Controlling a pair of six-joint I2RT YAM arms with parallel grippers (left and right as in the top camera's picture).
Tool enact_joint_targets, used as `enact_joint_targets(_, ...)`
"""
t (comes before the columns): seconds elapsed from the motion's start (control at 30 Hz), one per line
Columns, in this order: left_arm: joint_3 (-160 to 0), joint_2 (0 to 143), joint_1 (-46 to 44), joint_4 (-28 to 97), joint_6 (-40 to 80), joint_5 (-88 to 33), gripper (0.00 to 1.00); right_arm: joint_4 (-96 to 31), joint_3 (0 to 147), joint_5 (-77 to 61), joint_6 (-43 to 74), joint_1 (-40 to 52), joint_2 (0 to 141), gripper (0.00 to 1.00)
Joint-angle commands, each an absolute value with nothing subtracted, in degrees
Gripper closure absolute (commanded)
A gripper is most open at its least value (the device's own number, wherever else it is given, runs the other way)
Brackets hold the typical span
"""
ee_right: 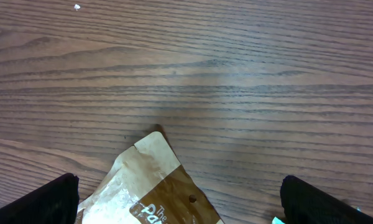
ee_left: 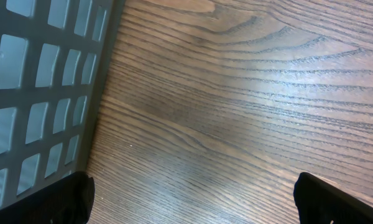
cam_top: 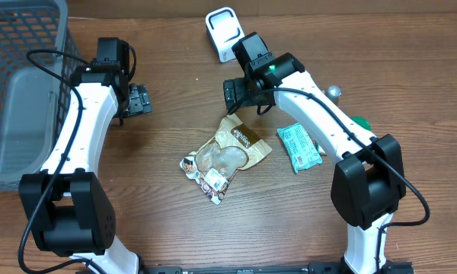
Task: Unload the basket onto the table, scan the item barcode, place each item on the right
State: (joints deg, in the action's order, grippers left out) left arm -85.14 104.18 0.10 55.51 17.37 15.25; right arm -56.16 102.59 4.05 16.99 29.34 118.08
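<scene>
1. Snack bag, brown and partly clear, lies flat near the middle of the wooden desk, which is the largest thing in view.
2. A grey mesh basket takes up the desk's far left corner.
3. The left end effector hangs just right of the basket. Its fingers are spread wide over bare wood and hold nothing.
4. The right end effector hangs just beyond the bag's far corner, fingers spread wide and empty. In its wrist view that brown corner lies on the desk between the two fingers.
5. A teal packet lies flat to the right of the bag, not touching it.
6. A white scanner sits at the far edge, just past the right end effector.
</scene>
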Motion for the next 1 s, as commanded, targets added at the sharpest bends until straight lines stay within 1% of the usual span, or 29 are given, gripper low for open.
enact_joint_targets(0.0, -86.52, 104.99, 0.21, 55.44, 16.69, 15.44, 0.01, -55.77, 102.32, 4.89, 17.61, 29.50, 117.14, 0.00)
enact_joint_targets(0.47, -86.52, 104.99, 0.19, 55.59, 16.69, 15.44, 0.00, -55.79, 102.32, 4.89, 17.61, 29.50, 117.14, 0.00)
enact_joint_targets(0.77, -84.93, 104.99, 0.19, 59.33, 16.69, 8.84, 0.01, -55.77, 102.32, 4.89, 17.61, 29.50, 117.14, 0.00)
enact_joint_targets(0.9, -80.75, 104.99, 0.19, 56.90, 16.69, 7.42, 0.00, -55.77, 102.32, 4.89, 17.61, 29.50, 117.14, 0.00)
enact_joint_targets(0.97, -76.73, 104.97, 0.19, 53.12, 16.69, 5.78, 0.01, -55.77, 102.32, 4.89, 17.61, 29.50, 117.14, 0.00)
